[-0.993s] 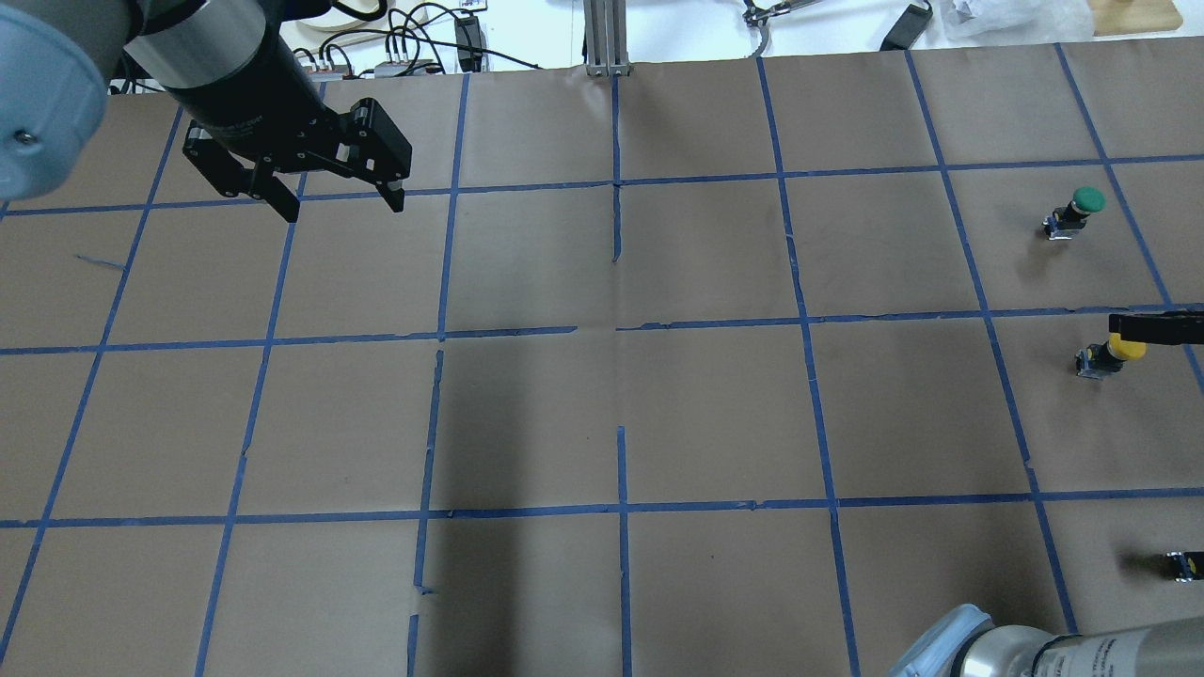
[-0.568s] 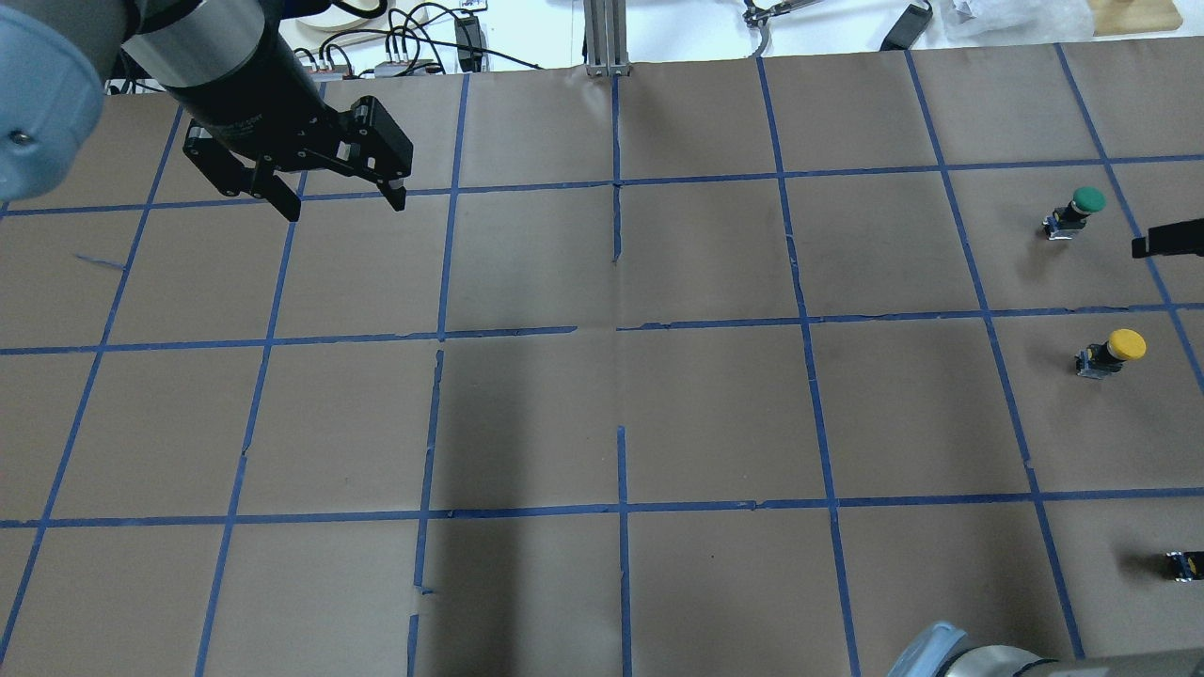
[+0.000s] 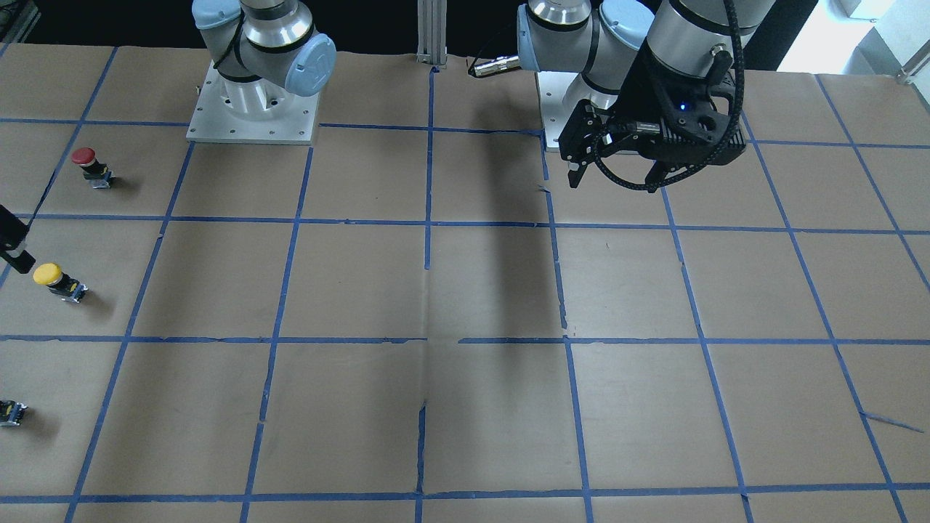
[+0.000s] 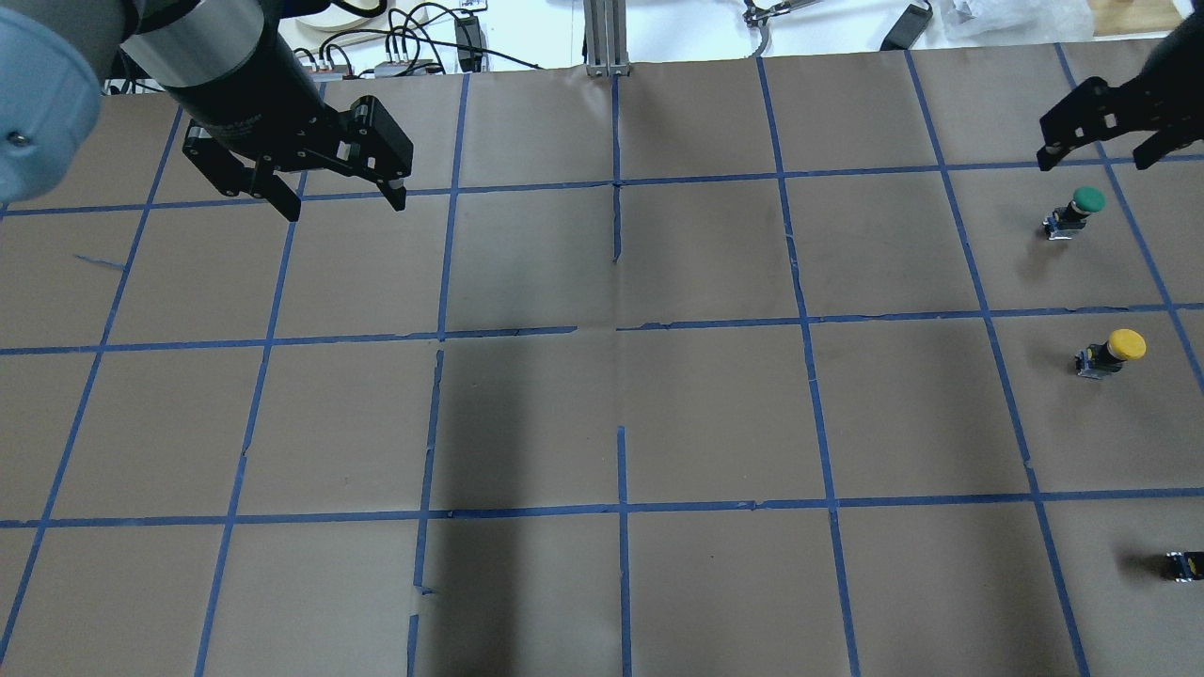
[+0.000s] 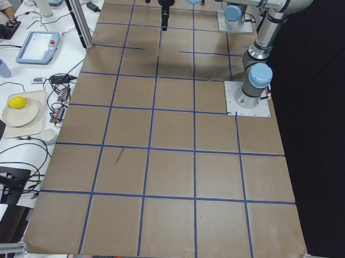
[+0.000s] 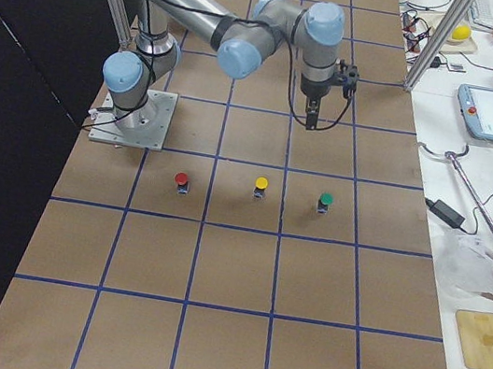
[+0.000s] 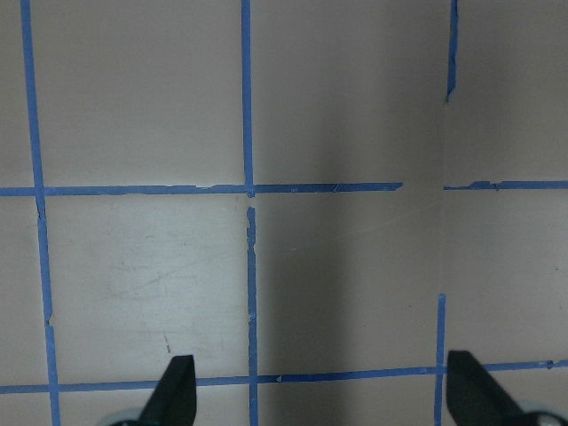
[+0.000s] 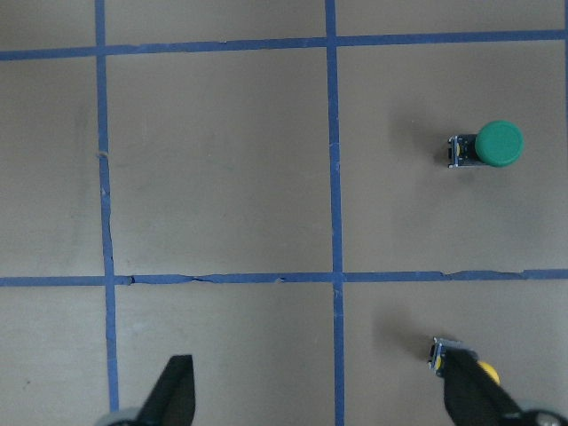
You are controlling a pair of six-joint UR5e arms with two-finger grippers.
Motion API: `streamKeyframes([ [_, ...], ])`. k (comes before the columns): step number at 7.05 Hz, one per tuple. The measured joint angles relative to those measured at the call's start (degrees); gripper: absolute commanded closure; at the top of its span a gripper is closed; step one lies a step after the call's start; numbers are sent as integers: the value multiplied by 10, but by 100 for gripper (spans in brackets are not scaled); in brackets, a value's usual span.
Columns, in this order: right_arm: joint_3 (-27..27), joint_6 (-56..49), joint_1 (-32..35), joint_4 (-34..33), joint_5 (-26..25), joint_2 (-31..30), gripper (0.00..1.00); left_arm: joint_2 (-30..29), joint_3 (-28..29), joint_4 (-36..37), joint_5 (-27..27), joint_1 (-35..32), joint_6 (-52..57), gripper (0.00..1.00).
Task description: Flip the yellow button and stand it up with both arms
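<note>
Since a second ago, our right gripper (image 4: 1110, 150) is pulling away beyond the green-capped button (image 4: 1082, 209), fingers apart, leaving the small yellow mushroom-capped push-button on its black base (image 4: 1113, 353) apparently standing cap-up, untouched. Our left gripper (image 4: 339, 202) is hovering well apart, fingers spread and empty. We are seemingly withdrawing; the right gripper is moving up and away from the yellow button.

left gripper (image 4: 334, 202), right gripper (image 4: 1096, 160), jaws apart, hovering

Robotics lab — desk (image 4: 715, 414) papered brown, gridded with blue tape (image 4: 621, 508); bolted arm bases (image 3: 251, 109); control tablet (image 5: 38, 47), cables (image 4: 404, 42).
</note>
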Motion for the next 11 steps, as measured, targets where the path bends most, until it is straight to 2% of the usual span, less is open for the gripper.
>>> streamKeyframes([
  [3, -29, 207, 163, 49, -29, -11, 0, 0, 0, 0, 0, 0, 0, 0],
  [5, -23, 269, 219, 90, -28, -18, 0, 0, 0, 0, -1, 1, 0, 0],
  [11, -8, 239, 160, 162, -24, -50, 0, 0, 0, 0, 3, 0, 0, 0],
])
